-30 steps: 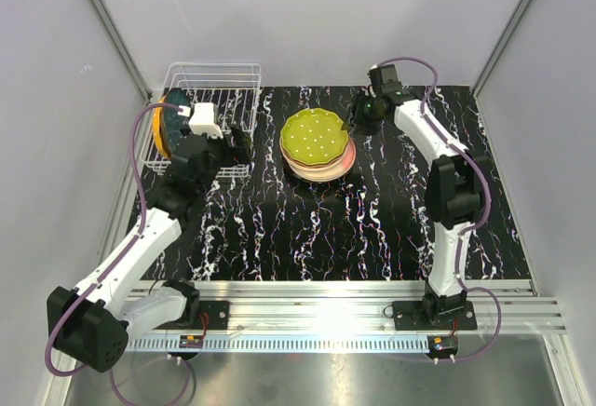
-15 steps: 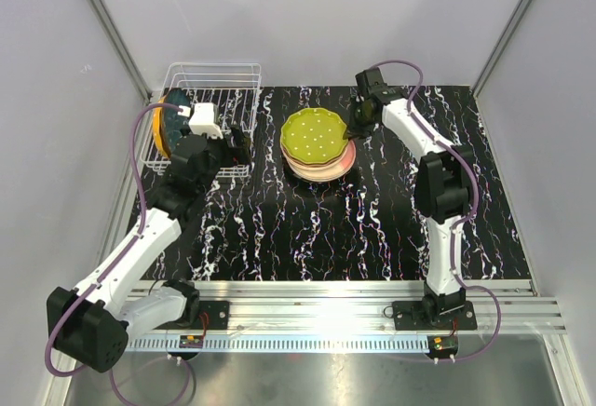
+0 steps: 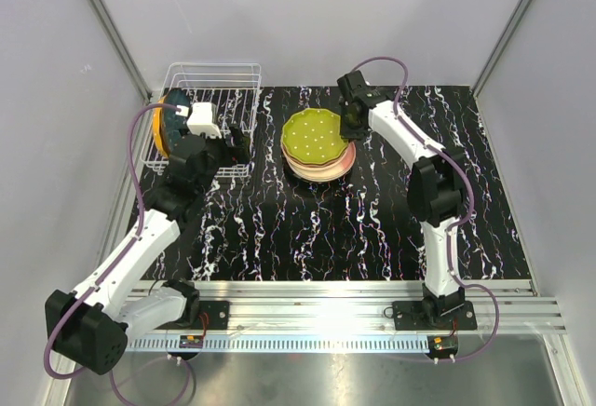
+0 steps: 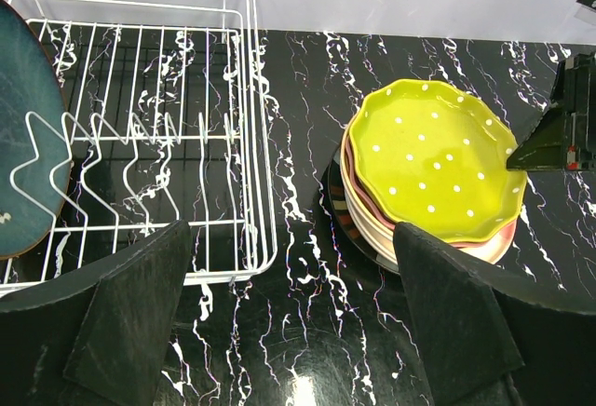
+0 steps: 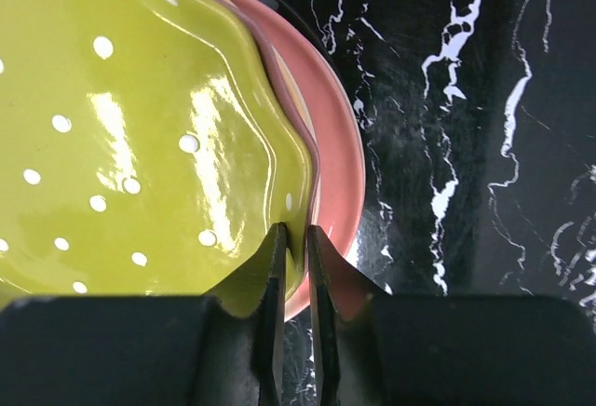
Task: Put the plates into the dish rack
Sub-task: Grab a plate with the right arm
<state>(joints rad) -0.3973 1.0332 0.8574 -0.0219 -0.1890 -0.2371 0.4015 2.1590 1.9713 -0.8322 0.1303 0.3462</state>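
Right tool (image 5: 295, 231) has swung in, pinching the green plate (image 5: 140, 145).

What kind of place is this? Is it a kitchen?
Probably a robot test booth, not a kitchen: plain grey panel walls, a black white-veined tabletop, two white robot arms bolted to a metal rail.

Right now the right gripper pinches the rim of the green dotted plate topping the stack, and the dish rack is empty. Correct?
No: the dish rack is not empty. The left wrist view shows a dark teal plate standing on edge at its left end. The right gripper does pinch the rim of the green dotted plate topping the stack.
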